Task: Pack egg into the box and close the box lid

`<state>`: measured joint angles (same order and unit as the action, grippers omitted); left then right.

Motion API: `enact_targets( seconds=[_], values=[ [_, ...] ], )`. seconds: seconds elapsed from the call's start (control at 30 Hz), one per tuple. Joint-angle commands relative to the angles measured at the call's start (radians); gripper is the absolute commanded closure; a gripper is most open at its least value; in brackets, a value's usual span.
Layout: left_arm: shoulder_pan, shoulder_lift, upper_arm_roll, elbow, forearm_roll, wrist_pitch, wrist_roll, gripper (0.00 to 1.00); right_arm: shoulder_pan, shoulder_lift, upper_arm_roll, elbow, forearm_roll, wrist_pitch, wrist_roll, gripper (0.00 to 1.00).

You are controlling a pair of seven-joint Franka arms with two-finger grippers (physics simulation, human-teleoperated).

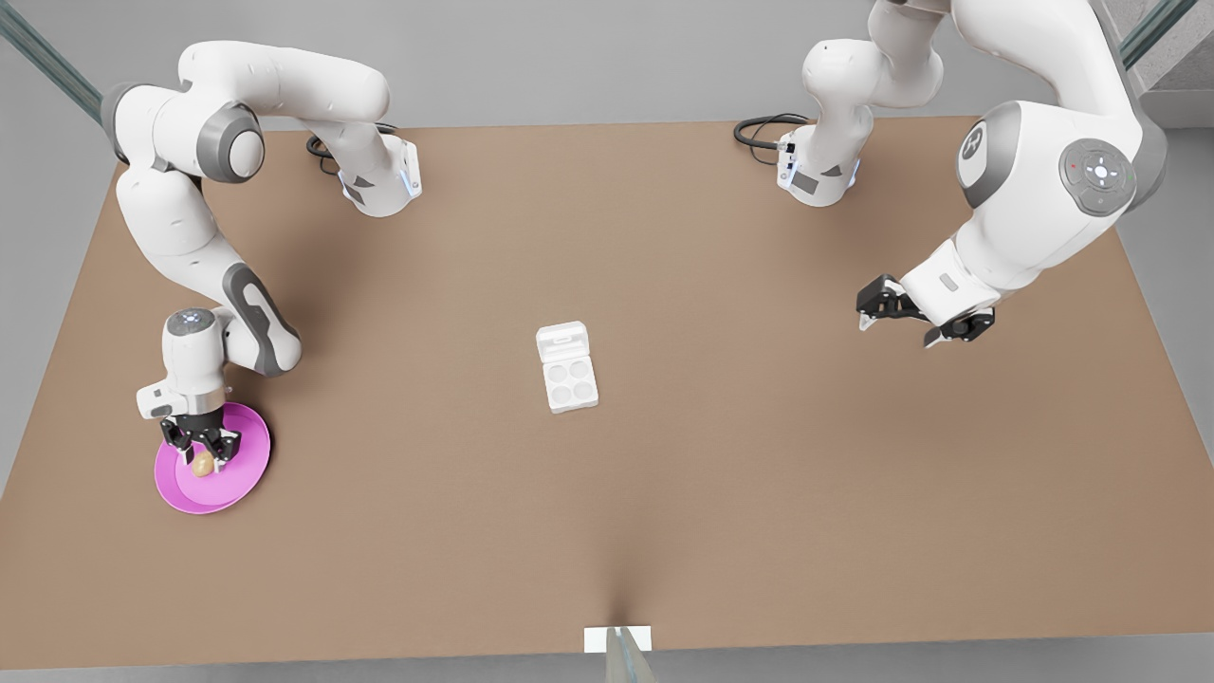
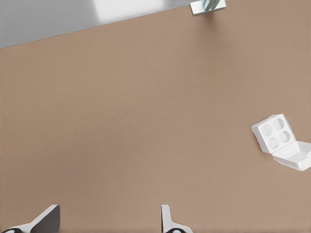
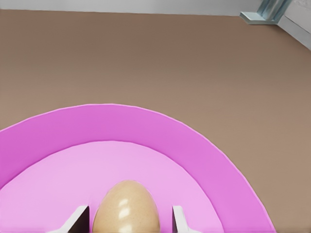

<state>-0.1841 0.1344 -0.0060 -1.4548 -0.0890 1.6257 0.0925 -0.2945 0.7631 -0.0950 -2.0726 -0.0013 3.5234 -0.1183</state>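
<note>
Brown table [image 1: 664, 474]: the box [image 1: 567, 368] sits mid-table, box lid [image 1: 561, 341] open. The right gripper [image 1: 201, 453] is lowered over the pink plate [image 1: 237, 479], fingers [image 3: 77, 221] spread either side of the egg [image 1: 203, 464], not clamped. The left gripper [image 1: 912, 323] waits open, holding nothing.

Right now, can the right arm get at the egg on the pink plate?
Probably yes. The right end effector is open just above the pink plate, its fingers on both sides of the egg, and nothing stands between them.
</note>
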Motion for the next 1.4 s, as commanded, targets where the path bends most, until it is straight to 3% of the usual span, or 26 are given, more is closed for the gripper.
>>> enact_targets(
  seconds=[0.0,0.23,0.3,0.33,1.23,1.37],
  values=[
    [0.000,-0.001,0.000,0.001,0.000,0.000,0.000,0.00,0.000,-0.001,0.000,0.000,0.001,0.000,-0.001,0.29],
    [0.000,-0.004,0.000,0.001,0.000,0.000,0.000,0.00,0.000,-0.002,0.000,-0.001,0.001,0.000,-0.003,0.33],
    [0.000,-0.004,0.000,0.001,0.000,-0.001,0.000,0.00,0.000,-0.004,0.000,-0.003,0.000,0.000,-0.001,0.35],
    [0.000,-0.004,0.000,0.001,0.000,-0.001,0.000,0.00,0.000,-0.005,0.000,-0.003,0.000,0.000,-0.001,0.42],
    [0.000,-0.009,-0.002,0.001,0.000,-0.015,0.000,0.00,-0.003,-0.004,0.001,0.002,-0.003,-0.001,-0.003,0.43],
    [0.000,-0.009,-0.002,0.001,0.002,-0.017,0.000,0.00,-0.003,-0.004,0.001,-0.001,-0.003,-0.001,-0.003,0.48]
  ],
)
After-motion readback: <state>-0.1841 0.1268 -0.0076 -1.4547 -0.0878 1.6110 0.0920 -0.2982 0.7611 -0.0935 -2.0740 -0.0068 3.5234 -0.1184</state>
